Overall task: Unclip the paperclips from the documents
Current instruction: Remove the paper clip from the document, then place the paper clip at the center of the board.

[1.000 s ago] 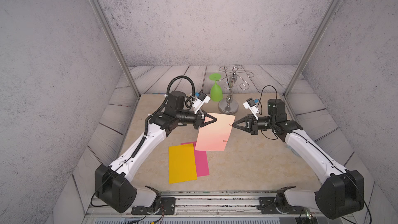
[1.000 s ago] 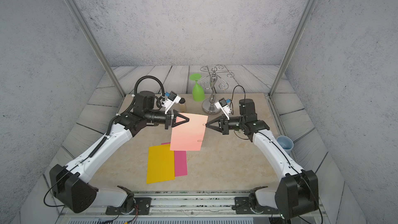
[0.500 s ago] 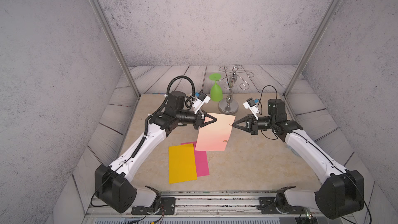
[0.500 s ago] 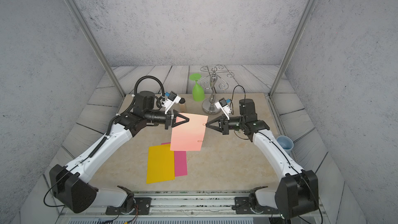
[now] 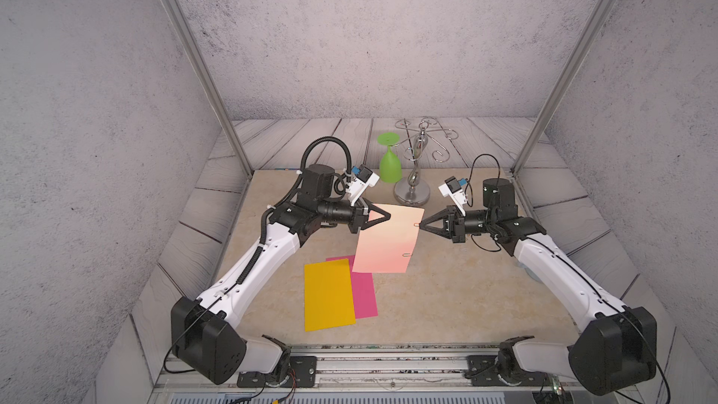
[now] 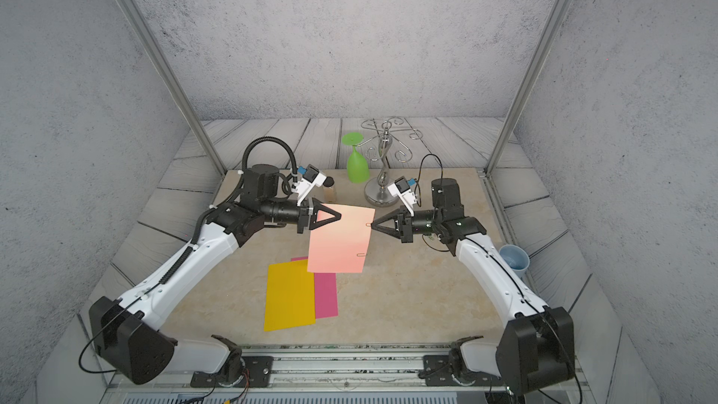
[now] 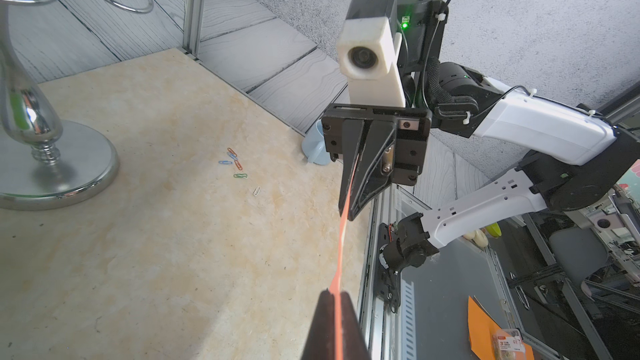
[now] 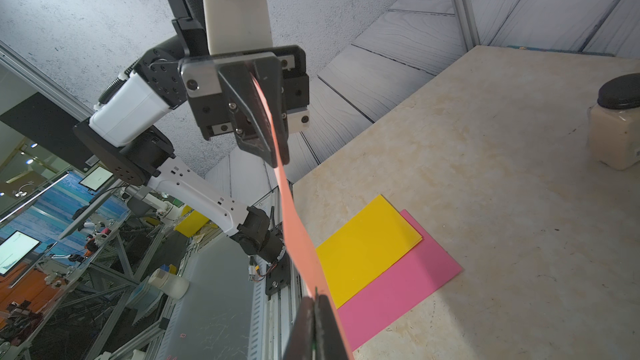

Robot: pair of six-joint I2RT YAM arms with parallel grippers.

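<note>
A salmon pink document (image 5: pixel 388 242) (image 6: pixel 338 244) hangs in the air between my two grippers. My left gripper (image 5: pixel 389 214) (image 7: pixel 335 294) is shut on the sheet's left upper edge. My right gripper (image 5: pixel 420 226) (image 8: pixel 315 297) is shut on a paperclip (image 5: pixel 417 224) at the sheet's right edge. A second paperclip (image 5: pixel 406 254) sits lower on that same edge. The golden yellow document (image 5: pixel 328 295) (image 8: pixel 367 247) lies flat on the table, overlapping the magenta document (image 5: pixel 363 297) (image 8: pixel 391 289). Several loose coloured paperclips (image 7: pixel 235 164) lie on the table.
A chrome wire stand (image 5: pixel 412 188) and an upside-down green glass (image 5: pixel 389 167) stand at the back of the table. A jar with a black lid (image 6: pixel 329 190) stands behind my left wrist. A light blue cup (image 6: pixel 514 262) sits off the table's right edge.
</note>
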